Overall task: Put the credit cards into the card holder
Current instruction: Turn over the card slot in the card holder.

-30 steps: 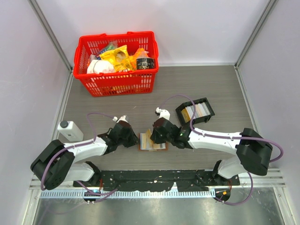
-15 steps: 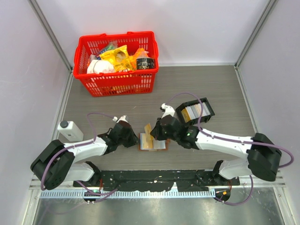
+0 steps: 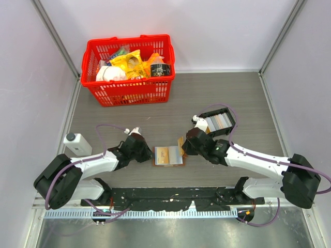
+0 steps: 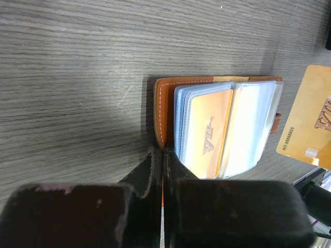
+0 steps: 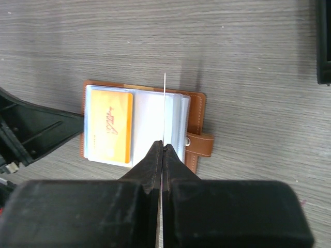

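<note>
Flanking the card holder [image 3: 169, 155]: red basket [image 3: 129, 70] (far back), black tray [image 3: 220, 121].

Brown card holder [image 5: 142, 126] open flat on tabletop, orange card [image 5: 109, 133] in left sleeve; second orange card [image 4: 307, 116] held edge-up above it.

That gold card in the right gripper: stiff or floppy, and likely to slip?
Probably stiff: the gold card stands flat and unbent from the right gripper, a straight edge-on line in its wrist view. Glossy face, pinched by one edge, so it may pivot or slip. Likely very light.
</note>
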Available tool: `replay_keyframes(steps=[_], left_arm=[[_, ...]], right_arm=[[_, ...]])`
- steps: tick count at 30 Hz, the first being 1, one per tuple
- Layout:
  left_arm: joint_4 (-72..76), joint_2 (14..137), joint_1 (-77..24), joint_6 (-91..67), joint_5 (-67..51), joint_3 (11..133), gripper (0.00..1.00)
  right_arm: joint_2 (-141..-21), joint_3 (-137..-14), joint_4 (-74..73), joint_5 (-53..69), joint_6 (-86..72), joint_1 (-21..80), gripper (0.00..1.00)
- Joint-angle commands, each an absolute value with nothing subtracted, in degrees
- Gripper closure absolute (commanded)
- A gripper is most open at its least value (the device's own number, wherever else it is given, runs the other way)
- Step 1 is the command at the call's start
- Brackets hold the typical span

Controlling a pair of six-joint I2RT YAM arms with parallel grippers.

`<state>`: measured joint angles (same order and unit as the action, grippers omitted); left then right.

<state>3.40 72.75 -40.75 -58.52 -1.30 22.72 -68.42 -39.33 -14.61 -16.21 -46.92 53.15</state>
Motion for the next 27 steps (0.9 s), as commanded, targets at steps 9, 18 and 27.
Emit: replay_keyframes(steps=[9, 18, 27], left_arm=[[-3.51, 75.23, -40.87, -57.22, 0.44, 21.8, 1.0], [-3.52, 75.23, -40.96, -57.13, 0.44, 21.8, 1.0], [-3.08, 75.94, -40.96, -57.04, 0.26, 21.8, 1.0]], right_arm=[[-71.8, -38.24, -14.07, -16.62, -46.58, 53.44, 0.99], [-72.34, -37.26, -11.08, -15.73, -47.46, 54.23, 0.99], [-72.86, -41.65, -13.35, -17.58, -46.93, 55.81, 0.99]])
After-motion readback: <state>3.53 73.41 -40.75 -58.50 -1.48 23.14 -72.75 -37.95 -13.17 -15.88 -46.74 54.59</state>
